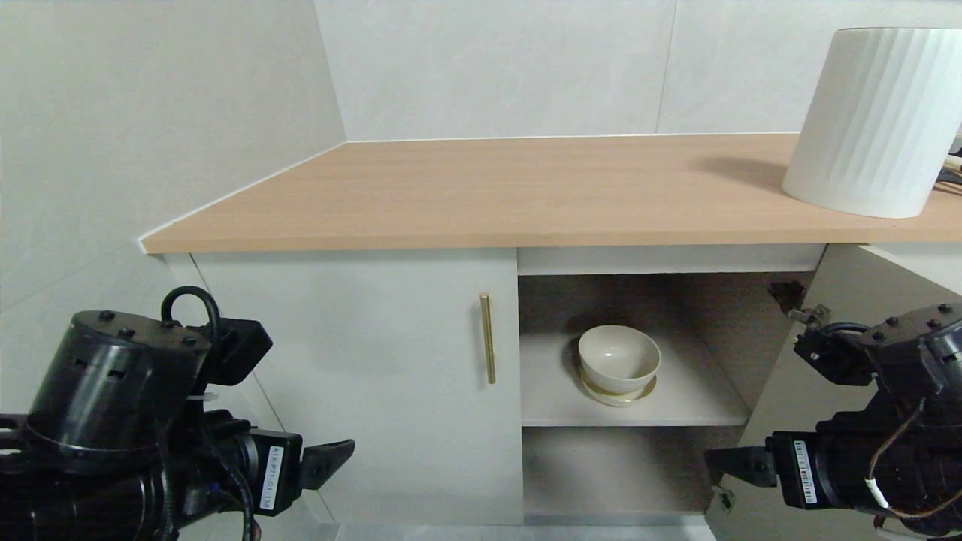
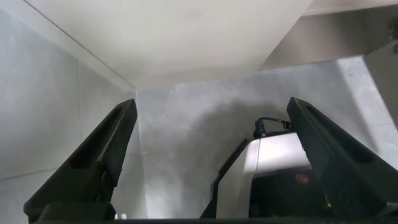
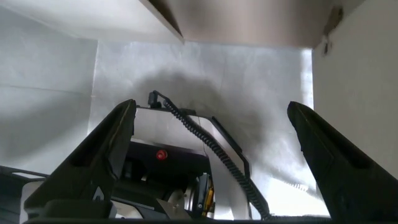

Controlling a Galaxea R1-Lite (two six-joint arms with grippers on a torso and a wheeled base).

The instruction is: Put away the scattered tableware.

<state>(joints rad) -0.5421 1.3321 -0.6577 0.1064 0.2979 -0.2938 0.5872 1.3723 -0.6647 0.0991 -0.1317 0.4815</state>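
Wooden countertop over open cabinet

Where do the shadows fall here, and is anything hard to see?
Head view: the white ribbed container throws a soft shadow leftward on the countertop; the bowl sits in the dim cupboard. Both wrist views: jaws dark against pale background.

I see a light wooden surface bearing a white ribbed cylindrical container at its right end. Below, the white shelf inside the open cupboard carries what looks like a gold-rimmed cream saucer, with a cream ceramic bowl sitting upright on it.
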